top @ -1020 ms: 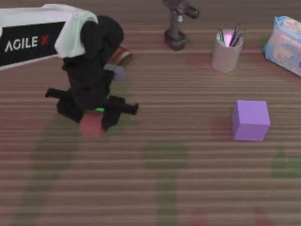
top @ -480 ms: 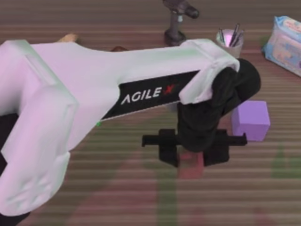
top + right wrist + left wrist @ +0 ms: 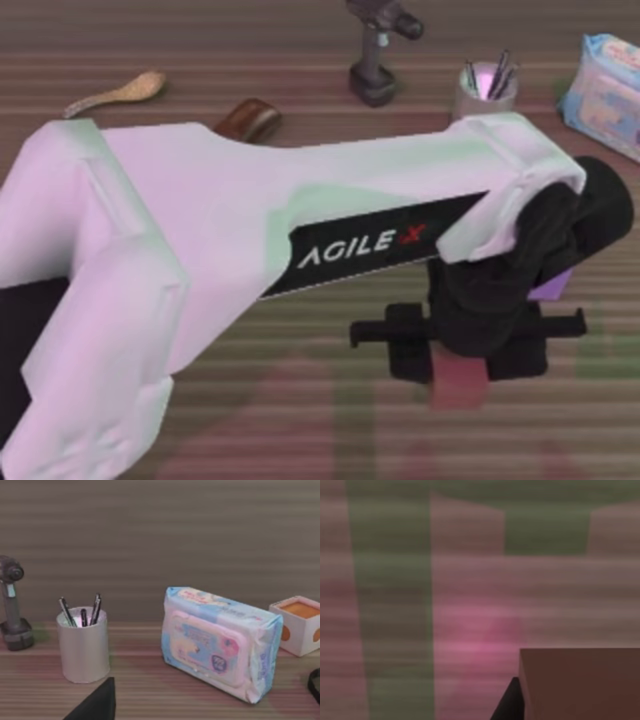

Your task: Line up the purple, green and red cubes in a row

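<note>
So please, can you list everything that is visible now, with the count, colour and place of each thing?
red cube: 1, brick-red, in the left gripper, right of centre
purple cube: 1, light purple, mostly hidden behind the left arm
brown block: 1, glossy brown, far left-centre
spoon: 1, tan, far left
drill: 1, dark, far centre
pen cup: 1, pale, holding pens, far right
wipes pack: 1, blue-pink, far right edge
box: 1, white-orange, beside the wipes
left gripper: 1, black, holding the red cube
</note>
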`<state>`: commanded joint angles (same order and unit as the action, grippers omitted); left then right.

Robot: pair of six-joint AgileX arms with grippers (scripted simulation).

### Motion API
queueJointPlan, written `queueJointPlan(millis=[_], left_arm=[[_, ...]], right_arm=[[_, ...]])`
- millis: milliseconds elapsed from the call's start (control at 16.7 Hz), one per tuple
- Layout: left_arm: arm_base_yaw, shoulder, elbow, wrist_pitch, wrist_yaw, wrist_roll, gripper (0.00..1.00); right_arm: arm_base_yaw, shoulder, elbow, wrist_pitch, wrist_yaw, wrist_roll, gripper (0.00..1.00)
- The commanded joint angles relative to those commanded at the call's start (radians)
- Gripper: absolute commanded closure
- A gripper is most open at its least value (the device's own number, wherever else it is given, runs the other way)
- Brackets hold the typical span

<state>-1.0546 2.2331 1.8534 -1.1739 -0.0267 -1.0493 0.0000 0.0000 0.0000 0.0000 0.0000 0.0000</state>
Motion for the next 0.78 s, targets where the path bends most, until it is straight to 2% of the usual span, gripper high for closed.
queueJointPlan(millis=[180,540,780], left_arm=[[0.002,0.002,-0.017,0.019,0.001,0.005,1.00],[0.002,0.062,-0.147,0.214,0.001,0.002,1.00],[0.000,0.072,-0.165,0.237,0.001,0.001,1.00]], right_arm=[[0.000,0.000,0.000,0.000,0.000,0.000,0.00],[0.000,0.000,0.000,0.000,0.000,0.000,0.00],[0.000,0.000,0.000,0.000,0.000,0.000,0.00]])
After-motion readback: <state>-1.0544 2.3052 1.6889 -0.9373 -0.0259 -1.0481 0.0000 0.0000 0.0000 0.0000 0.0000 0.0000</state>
